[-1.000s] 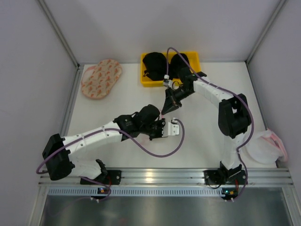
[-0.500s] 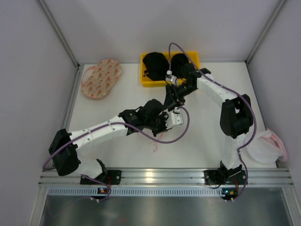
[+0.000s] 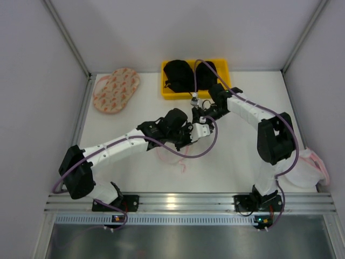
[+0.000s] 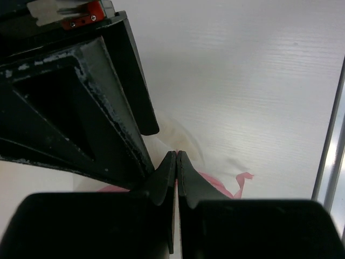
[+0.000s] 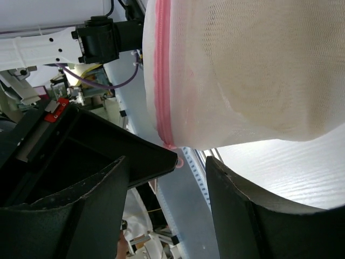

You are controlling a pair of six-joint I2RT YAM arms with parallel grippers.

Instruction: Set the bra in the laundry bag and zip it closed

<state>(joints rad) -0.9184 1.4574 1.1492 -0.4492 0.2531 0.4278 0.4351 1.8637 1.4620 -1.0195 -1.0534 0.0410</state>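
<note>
Release at mid-table: right gripper (image 5: 166,167) has just sprung its jaws apart and now holds nothing. That leaves left gripper (image 4: 176,154), fingers pressed tight together, alone pinching the pink zip rim of the laundry bag (image 5: 242,70), which hangs just ahead of the right fingertips. The bra (image 5: 259,102) shows as a soft mustard bulge through the fine white mesh, so packing looks done. The zip's visible run appears closed, though its end is hidden. The pouch sags, limp and rounded.
</note>
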